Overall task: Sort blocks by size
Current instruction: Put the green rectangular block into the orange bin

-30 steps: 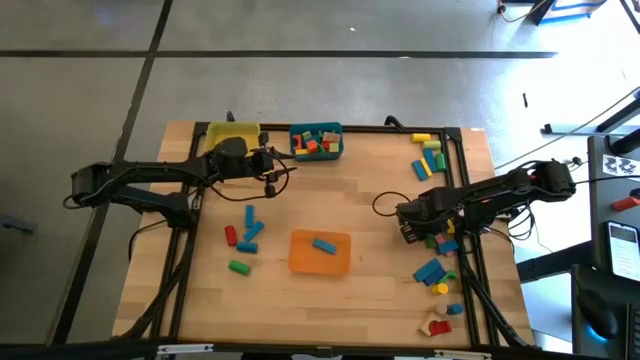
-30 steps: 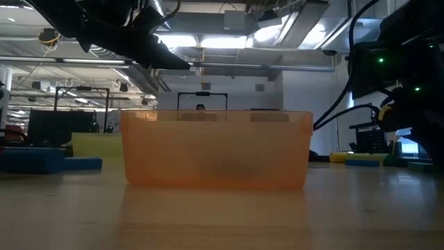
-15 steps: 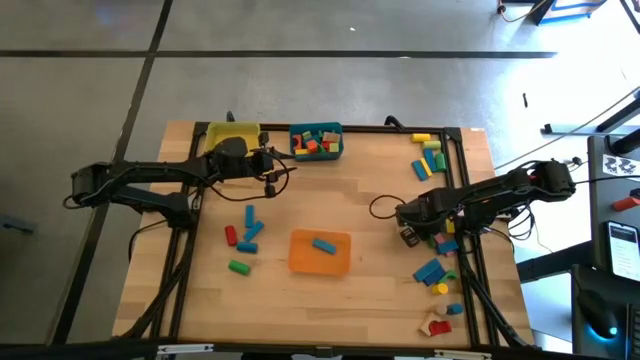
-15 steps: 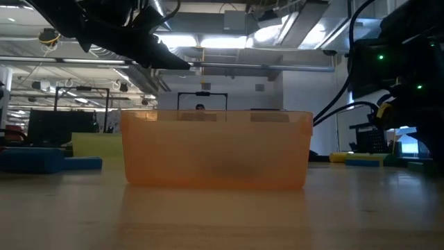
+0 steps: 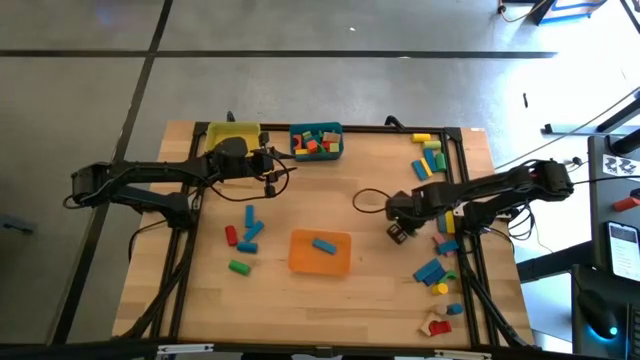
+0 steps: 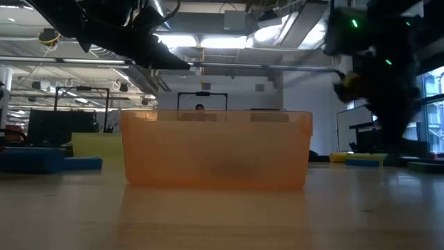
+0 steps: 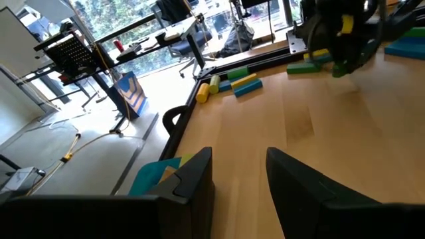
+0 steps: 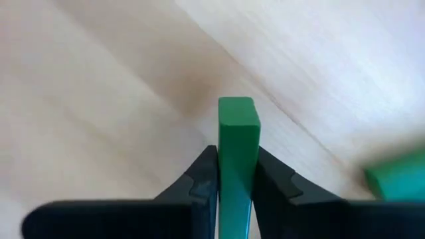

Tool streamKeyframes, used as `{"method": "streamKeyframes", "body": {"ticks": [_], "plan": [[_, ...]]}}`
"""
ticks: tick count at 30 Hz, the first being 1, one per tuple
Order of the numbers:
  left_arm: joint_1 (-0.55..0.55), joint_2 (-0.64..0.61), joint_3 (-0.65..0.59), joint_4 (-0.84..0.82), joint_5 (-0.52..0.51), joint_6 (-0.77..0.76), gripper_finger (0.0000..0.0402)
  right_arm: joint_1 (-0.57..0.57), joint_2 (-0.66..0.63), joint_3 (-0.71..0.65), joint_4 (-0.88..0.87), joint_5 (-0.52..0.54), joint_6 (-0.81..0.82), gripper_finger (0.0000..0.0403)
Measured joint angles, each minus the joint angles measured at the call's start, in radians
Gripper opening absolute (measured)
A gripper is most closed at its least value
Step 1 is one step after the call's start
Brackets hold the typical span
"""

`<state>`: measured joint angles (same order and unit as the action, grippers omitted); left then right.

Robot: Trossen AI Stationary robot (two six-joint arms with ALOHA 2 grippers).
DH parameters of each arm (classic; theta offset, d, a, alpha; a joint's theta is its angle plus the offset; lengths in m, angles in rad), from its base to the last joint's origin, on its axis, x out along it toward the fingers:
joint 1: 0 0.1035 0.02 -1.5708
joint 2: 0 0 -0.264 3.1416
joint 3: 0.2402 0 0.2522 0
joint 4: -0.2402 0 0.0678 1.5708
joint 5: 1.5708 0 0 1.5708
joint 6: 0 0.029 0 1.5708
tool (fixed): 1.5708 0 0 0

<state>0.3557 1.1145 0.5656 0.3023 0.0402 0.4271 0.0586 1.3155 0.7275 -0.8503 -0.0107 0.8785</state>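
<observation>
My right gripper [image 5: 398,233] is shut on a green block [image 8: 237,143] over bare table, right of the orange bin [image 5: 320,252]. The bin holds one blue block [image 5: 324,245]. My left gripper [image 5: 272,167] is open and empty [image 7: 239,176], hovering just left of the teal bin [image 5: 316,141], which holds several mixed blocks. A yellow bin [image 5: 232,134] stands left of the teal one. Loose blocks [image 5: 250,230] lie left of the orange bin and along the table's right side [image 5: 430,155]. My right gripper pinches the green block between its two fingers [image 8: 204,179], one on each broad side [image 8: 236,174]. The block's free end [image 8: 237,109] sticks out past the fingertips. The fingers point down at the table. The block looks lifted clear of the table.
Blue, red and green blocks lie at the left [image 5: 238,266]. More blocks lie near the right edge [image 5: 433,270] and near corner [image 5: 438,325]. A black frame rail [image 5: 466,200] runs along the right side. In the low view the orange bin [image 6: 216,149] stands in the middle.
My right gripper has gone toward the table's left edge, toward the orange bin, carrying the green block away from the blocks at the right.
</observation>
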Motion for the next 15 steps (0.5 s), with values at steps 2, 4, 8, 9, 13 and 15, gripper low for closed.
{"method": "streamKeyframes", "body": {"ticks": [2,4,8,9,13,15], "plan": [[0.000,0.000,0.000,0.000,0.000,0.000,0.0127,0.000,-0.001,0.035,0.046,0.023,-0.046,0.0065],[0.000,0.000,0.000,-0.001,0.000,0.000,0.0127,0.000,-0.001,0.057,0.133,0.063,-0.111,0.0073],[0.000,0.000,0.000,-0.001,0.000,0.000,0.0127,0.001,-0.002,0.064,0.377,0.078,-0.258,0.0077],[0.000,0.000,0.000,-0.001,0.000,0.000,0.0127,0.001,-0.002,0.064,0.438,0.074,-0.293,0.0075],[0.000,0.000,0.000,-0.001,0.000,0.000,0.0127,0.016,-0.002,0.064,0.636,0.051,-0.403,0.0068],[0.000,0.000,0.000,0.000,0.000,0.000,0.0127,0.016,-0.002,0.064,0.709,0.010,-0.439,0.0071]]}}
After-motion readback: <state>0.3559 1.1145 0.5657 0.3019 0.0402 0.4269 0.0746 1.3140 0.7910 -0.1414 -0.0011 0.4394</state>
